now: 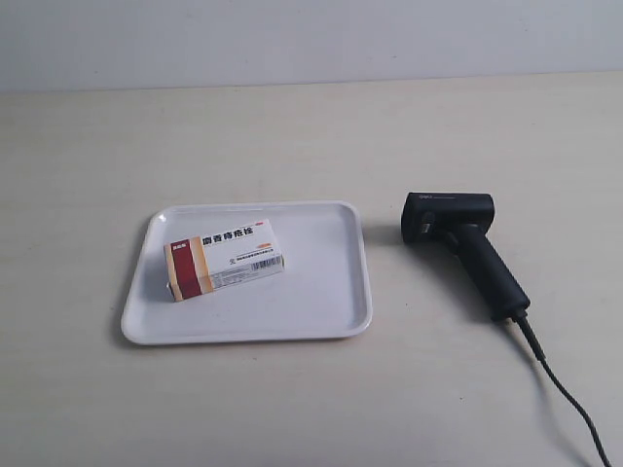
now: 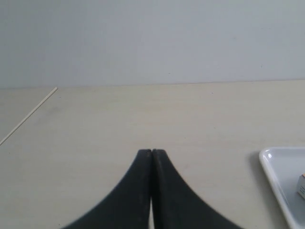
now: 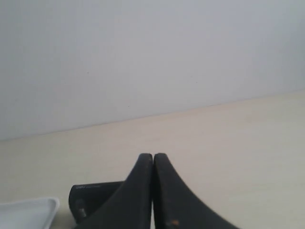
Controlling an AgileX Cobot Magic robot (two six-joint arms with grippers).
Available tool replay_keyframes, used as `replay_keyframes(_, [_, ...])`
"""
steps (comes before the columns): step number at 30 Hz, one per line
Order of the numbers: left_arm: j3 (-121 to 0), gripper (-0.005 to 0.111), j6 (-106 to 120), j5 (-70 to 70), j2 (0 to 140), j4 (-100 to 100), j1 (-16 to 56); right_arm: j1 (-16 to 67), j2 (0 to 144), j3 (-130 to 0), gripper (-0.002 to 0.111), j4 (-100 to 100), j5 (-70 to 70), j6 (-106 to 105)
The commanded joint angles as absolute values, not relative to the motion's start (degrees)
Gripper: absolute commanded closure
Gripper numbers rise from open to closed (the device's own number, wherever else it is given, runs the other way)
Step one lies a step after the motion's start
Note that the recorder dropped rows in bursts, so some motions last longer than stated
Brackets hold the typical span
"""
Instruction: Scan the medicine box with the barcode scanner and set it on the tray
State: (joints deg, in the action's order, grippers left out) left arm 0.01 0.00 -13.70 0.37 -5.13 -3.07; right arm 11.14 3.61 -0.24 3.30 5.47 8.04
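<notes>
The white medicine box (image 1: 225, 258) with its dark red and tan end lies flat inside the white tray (image 1: 331, 302), left of the tray's middle. To the tray's right the black barcode scanner (image 1: 464, 243) lies on its side on the table, cable (image 1: 569, 399) trailing toward the near right corner. No arm shows in the exterior view. My left gripper (image 2: 152, 151) is shut and empty over bare table, with a tray corner (image 2: 274, 164) and a sliver of the box (image 2: 301, 186) at the edge. My right gripper (image 3: 153, 155) is shut and empty, the scanner head (image 3: 93, 196) just behind its fingers.
The tabletop (image 1: 311, 136) is pale wood grain and meets a light wall (image 1: 311, 39) at the back. A thin seam line (image 2: 28, 116) crosses the table in the left wrist view. A tray corner (image 3: 33, 210) shows in the right wrist view.
</notes>
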Motion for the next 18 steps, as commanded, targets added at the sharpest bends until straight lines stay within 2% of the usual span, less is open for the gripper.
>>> replay_keyframes(1, [0.0,0.105,0.0,-13.7,0.0,-4.7,-3.2,9.9,0.0,0.0,0.108,2.3,7.3,7.5])
replay_keyframes(18, [0.0,0.105,0.0,-13.7,0.0,-4.7,-3.2,9.9,0.0,0.0,0.108,2.5,9.8,5.1])
